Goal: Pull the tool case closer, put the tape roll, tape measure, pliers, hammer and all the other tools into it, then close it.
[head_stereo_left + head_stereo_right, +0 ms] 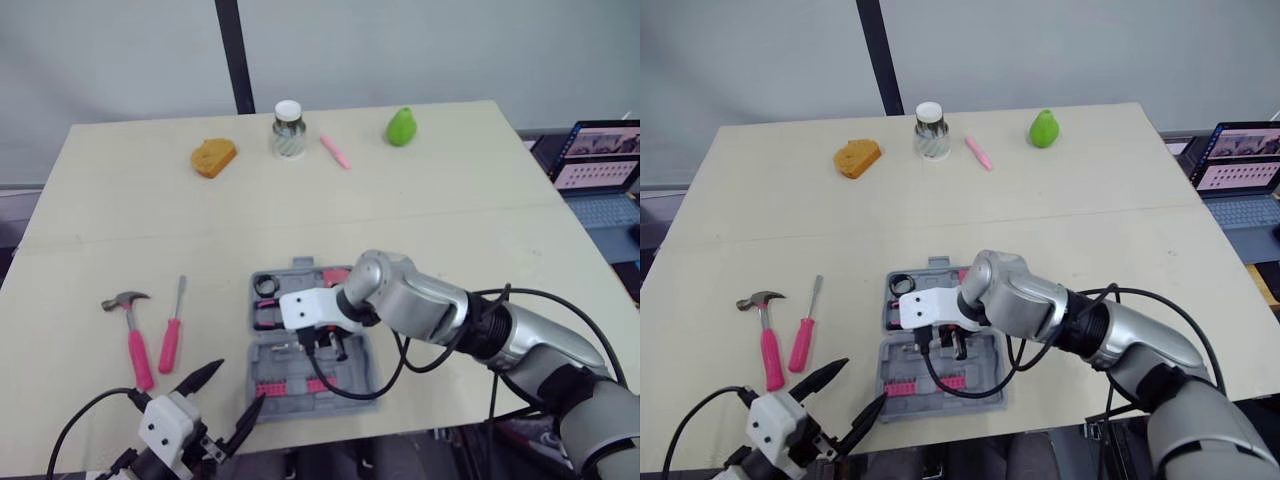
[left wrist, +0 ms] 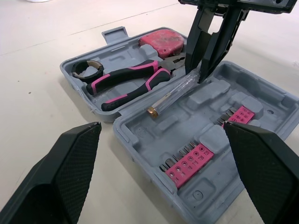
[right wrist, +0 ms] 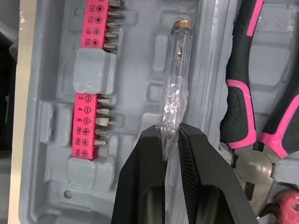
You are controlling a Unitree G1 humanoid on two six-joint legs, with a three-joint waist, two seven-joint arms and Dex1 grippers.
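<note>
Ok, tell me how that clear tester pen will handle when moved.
The tester pen looks round and smooth, so it will probably roll unless it settles in a slot of the case. It seems light and stiff. The right gripper pinches only its tip, so it may swivel.

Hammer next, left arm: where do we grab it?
Mid pink handle, from above, fingers across it. The hammer lies flat, head far, handle end nearest the open left gripper. Screwdriver alongside leaves a gap, probably enough for one finger.

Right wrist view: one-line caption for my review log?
Right pincer grips a clear screwdriver at the open gray tool case, between pink bit strips and pliers.
</note>
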